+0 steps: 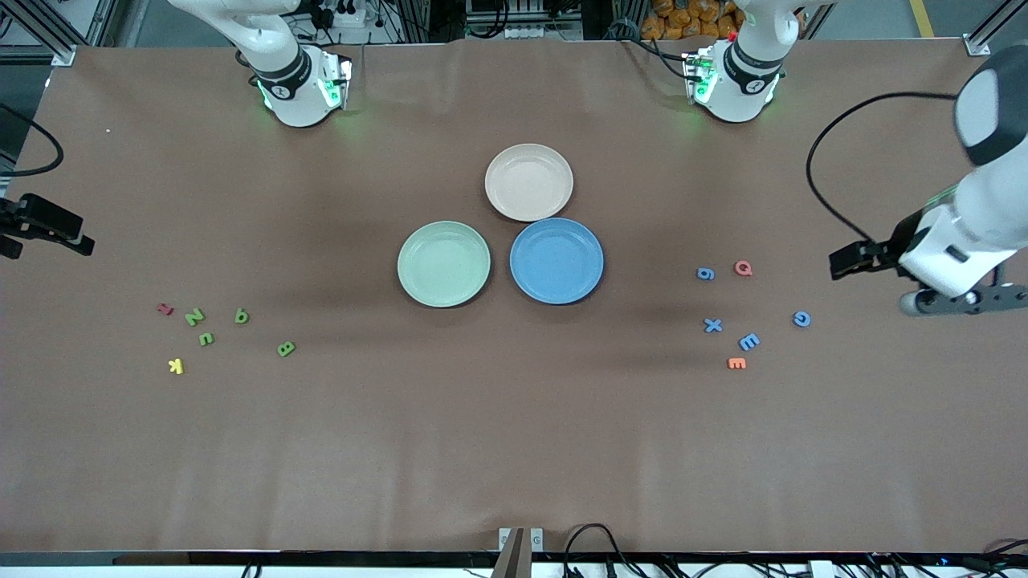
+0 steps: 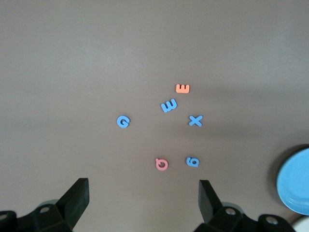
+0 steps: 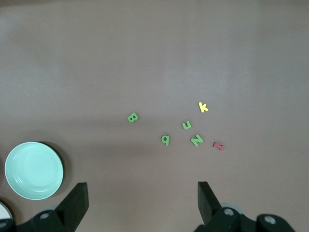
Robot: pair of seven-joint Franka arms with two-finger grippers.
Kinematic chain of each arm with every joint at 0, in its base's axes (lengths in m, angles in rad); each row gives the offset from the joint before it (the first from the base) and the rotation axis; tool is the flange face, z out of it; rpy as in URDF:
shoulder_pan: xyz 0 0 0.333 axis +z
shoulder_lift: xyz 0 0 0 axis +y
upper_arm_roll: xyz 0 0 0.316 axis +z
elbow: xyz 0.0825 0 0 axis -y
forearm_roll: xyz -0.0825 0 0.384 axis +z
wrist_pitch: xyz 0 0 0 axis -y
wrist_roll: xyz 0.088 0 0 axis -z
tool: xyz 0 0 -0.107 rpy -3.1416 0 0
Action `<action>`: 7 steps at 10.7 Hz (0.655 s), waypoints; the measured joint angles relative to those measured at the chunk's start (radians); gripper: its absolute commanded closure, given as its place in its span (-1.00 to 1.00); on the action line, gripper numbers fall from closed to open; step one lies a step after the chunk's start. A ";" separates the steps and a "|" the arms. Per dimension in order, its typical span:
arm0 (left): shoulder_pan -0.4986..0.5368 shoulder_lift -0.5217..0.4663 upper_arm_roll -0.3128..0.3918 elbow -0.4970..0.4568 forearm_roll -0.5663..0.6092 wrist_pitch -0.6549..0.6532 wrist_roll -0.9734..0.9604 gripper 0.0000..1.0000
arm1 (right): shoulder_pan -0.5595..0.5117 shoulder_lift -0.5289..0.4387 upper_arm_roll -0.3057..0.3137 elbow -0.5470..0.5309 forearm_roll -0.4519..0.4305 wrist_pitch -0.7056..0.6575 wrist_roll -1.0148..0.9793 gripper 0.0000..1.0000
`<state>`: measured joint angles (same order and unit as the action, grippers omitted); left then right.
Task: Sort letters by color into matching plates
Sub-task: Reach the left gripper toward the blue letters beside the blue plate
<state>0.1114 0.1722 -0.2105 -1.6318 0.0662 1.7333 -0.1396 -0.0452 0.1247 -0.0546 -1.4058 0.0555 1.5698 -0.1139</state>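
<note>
While the right arm waited high and the left arm moved, your left gripper [image 2: 142, 200] and right gripper [image 3: 142, 200] stood released; blue letters [image 1: 748, 341] lay toward the left arm's end, green letters [image 1: 195, 317] toward the right arm's, green plate [image 1: 443, 263] and blue plate [image 1: 556, 261] mid-table.

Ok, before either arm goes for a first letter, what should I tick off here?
1. Green plate holds nothing: ok.
2. Blue plate holds nothing: ok.
3. Left pincer open above the table near the blue letters: ok.
4. Right pincer open above the table near the green letters: ok.
5. Green and blue letters don't touch their red, orange and yellow neighbours: ok.
</note>
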 measured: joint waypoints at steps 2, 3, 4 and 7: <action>-0.007 0.013 -0.006 -0.060 0.008 0.053 0.004 -1.00 | 0.000 0.002 0.000 0.000 0.000 0.000 0.000 -1.00; -0.008 0.022 -0.008 -0.085 0.008 0.077 0.005 -1.00 | -0.003 0.002 -0.001 0.000 0.000 -0.001 0.000 -1.00; -0.006 0.037 -0.008 -0.115 0.008 0.117 0.012 -1.00 | -0.011 0.003 -0.001 0.000 0.000 -0.002 0.000 -1.00; -0.002 0.080 -0.007 -0.238 0.008 0.304 0.042 -1.00 | -0.020 0.003 -0.001 0.000 0.000 -0.002 0.000 -1.00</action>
<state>0.1097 0.2526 -0.2179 -1.8701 0.0742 2.0375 -0.0976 -0.0651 0.1279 -0.0557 -1.4058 0.0555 1.5681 -0.1140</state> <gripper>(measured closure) 0.000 0.000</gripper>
